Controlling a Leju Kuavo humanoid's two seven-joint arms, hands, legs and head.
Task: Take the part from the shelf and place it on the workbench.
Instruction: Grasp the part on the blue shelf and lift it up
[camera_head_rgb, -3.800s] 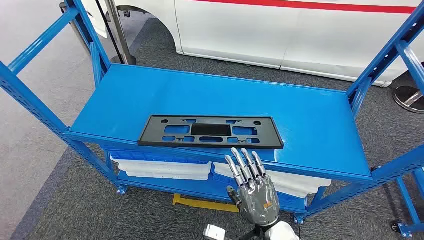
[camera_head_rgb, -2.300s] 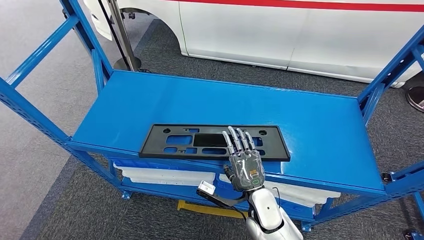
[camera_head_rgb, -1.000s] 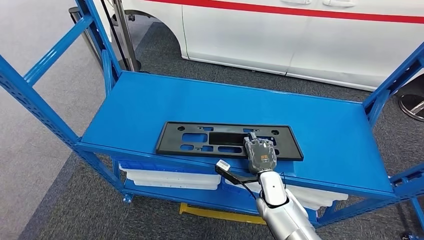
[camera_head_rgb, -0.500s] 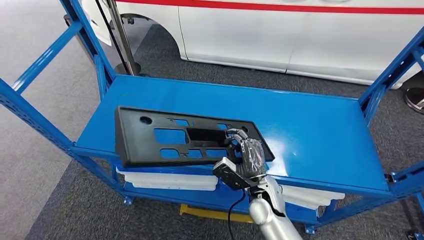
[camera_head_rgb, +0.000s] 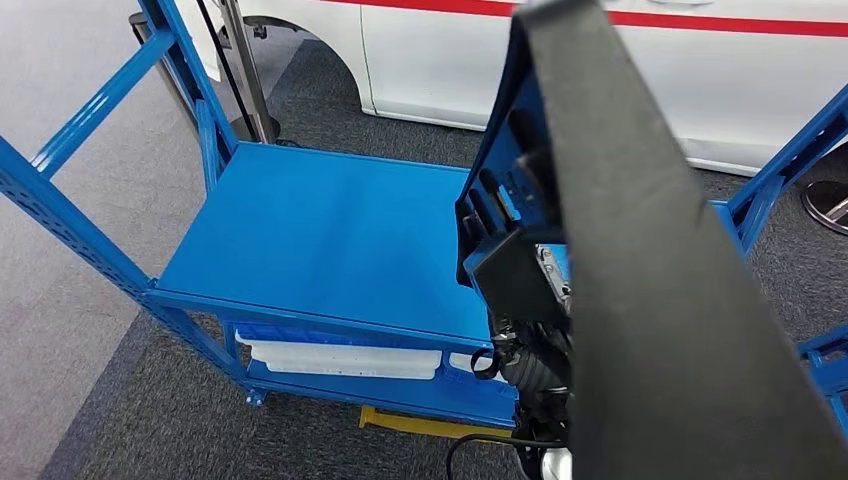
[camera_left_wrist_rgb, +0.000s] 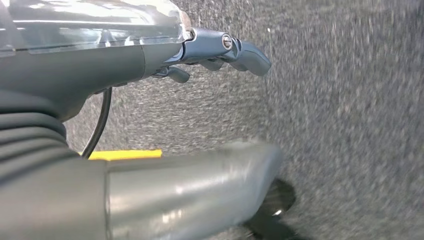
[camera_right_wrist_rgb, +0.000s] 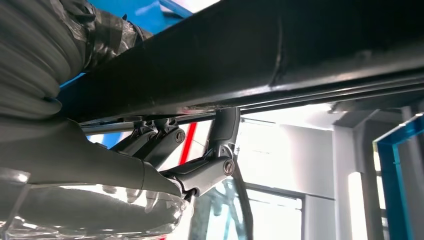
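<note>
The blue shelf (camera_head_rgb: 330, 240) stands by a white car (camera_head_rgb: 700, 80), and its top board has nothing black lying on it now. The black plastic plate (camera_head_rgb: 640, 300), long, flat and full of cut-out holes, is up in the air, tipped on its edge close to the camera. The right robot hand (camera_right_wrist_rgb: 165, 150) grasps it by one long edge, fingers hooked over the rim. It looks light and stiff, but so long that the far end may swing or bump the shelf posts. Holding nearer the middle would steady it. The left robot hand (camera_left_wrist_rgb: 220, 50) hangs over the carpet, holding nothing, fingers loosely curled.
</note>
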